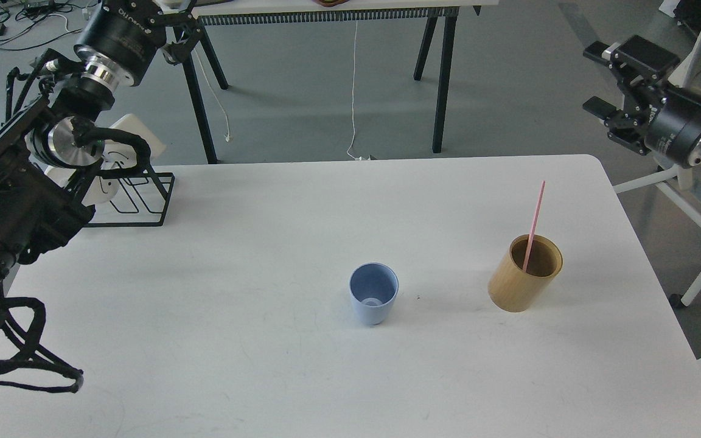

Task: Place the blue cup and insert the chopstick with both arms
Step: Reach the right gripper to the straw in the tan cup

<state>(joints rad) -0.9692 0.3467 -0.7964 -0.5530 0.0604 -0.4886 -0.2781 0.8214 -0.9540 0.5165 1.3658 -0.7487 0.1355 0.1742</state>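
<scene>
Head view. Our left arm enters from the left edge and rises to the upper left, where the left gripper (174,27) is partly cut by the frame; we cannot tell whether its fingers are spread or pressed together. Our right gripper (600,79) hangs beyond the table's right edge, fingers spread apart and holding nothing. On the white table (265,255), the blue cup (373,293) stands upright near the middle, mouth up, apart from both grippers. To its right, well apart from it, stands a tan cylindrical holder (525,274). The pink chopstick (533,225) stands inside this holder, leaning slightly right, its upper half projecting above the rim. A black wire rack (137,201) with a white object behind it sits at the table's far left corner.
</scene>
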